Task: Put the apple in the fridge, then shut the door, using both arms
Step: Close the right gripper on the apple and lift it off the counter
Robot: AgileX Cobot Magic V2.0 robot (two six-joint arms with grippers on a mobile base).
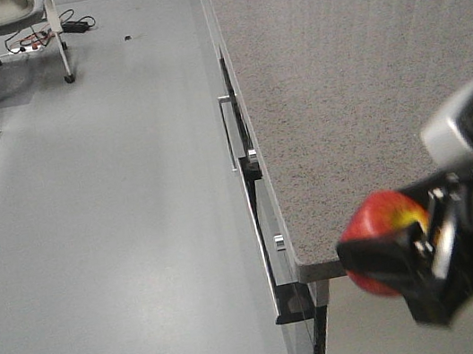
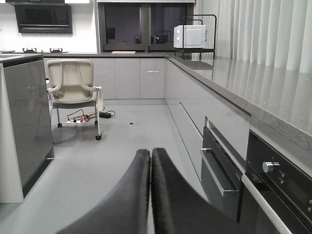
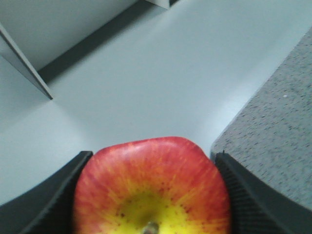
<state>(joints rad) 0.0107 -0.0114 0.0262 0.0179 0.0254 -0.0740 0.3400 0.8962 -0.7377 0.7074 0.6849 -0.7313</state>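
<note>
Apples: one apple [image 1: 377,215] is counted.
Grippers: two are counted, the left gripper [image 2: 150,163] and the right gripper [image 3: 152,158].
Fingers: two are seen on each gripper.
Counters: one stone-topped counter [image 1: 338,78] is counted.
Chairs: one chair [image 2: 73,87] is counted.
Microwaves: one microwave [image 2: 190,36] is counted.
Hoods: one hood [image 2: 44,18] is counted.
Knobs: two knobs are seen under the counter edge.
Cables: a tangle of cables [image 2: 87,116] is seen on the floor; their number cannot be told.
</note>
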